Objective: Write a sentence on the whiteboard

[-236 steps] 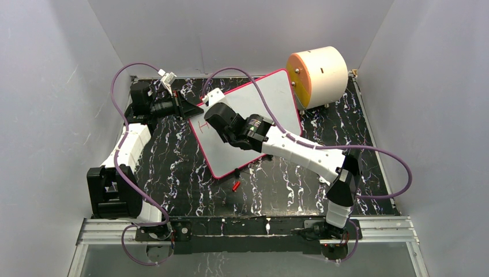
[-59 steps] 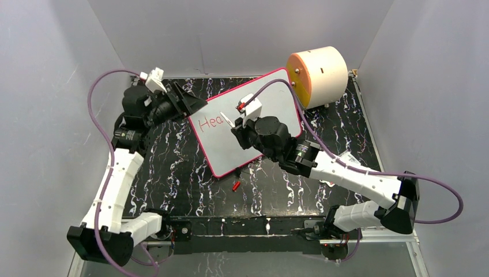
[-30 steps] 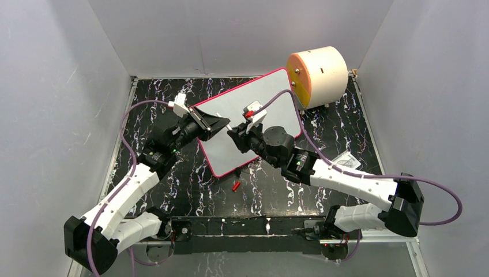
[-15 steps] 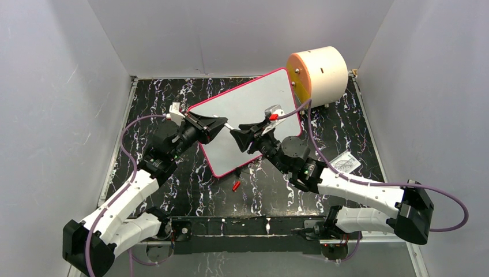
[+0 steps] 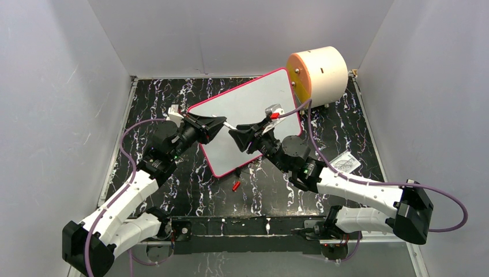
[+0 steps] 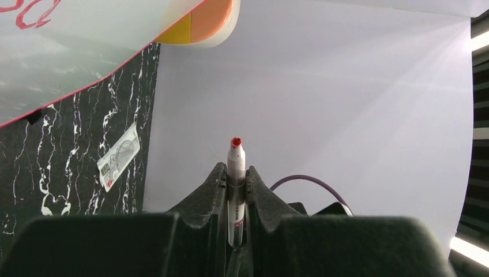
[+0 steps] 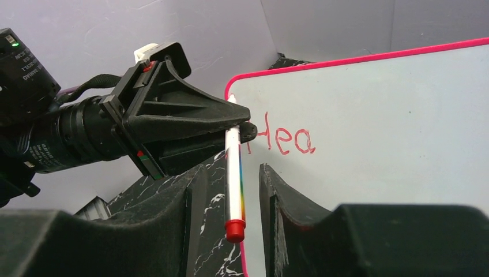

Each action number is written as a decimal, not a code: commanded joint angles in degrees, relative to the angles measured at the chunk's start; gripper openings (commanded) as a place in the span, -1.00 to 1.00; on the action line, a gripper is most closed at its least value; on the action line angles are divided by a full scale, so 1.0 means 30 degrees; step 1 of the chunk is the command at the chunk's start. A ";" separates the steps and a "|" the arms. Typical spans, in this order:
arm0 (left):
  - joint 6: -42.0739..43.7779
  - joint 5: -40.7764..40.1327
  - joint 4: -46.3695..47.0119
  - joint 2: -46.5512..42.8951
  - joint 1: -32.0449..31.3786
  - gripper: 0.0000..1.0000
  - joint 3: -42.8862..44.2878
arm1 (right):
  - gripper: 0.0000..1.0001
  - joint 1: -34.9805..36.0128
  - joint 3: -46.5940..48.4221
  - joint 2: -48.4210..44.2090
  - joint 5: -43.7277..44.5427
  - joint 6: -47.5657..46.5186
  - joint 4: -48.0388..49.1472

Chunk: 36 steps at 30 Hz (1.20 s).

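Note:
The whiteboard [image 5: 254, 101] lies tilted on the black marbled table, white with a pink-red rim. Red lettering "Hea" [image 7: 286, 140], the start of the sentence, shows in the right wrist view; in the top view the left gripper covers it. My left gripper [image 5: 218, 123] hangs over the board's left edge, shut on a white marker [image 6: 235, 173] with a red end. My right gripper [image 5: 235, 134] faces it, open. The marker's red end [image 7: 234, 229] sits in the gap between its fingers [image 7: 271, 184], touching neither.
A cream cylinder with an orange face [image 5: 318, 75] stands at the back right, close to the board's far corner. A small red cap [image 5: 236, 185] lies on the table below the board. A flat printed packet [image 5: 346, 163] lies to the right.
My right gripper, shut on the marker a second ago, has opened and drawn back slightly. The left gripper keeps hold of the marker. Little has moved in the last half second.

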 commanded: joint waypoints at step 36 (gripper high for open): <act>-0.0339 0.0855 0.0248 0.0494 -0.0158 -1.00 0.0728 | -0.45 -0.0655 0.0874 0.0564 -0.1420 -0.0280 0.1654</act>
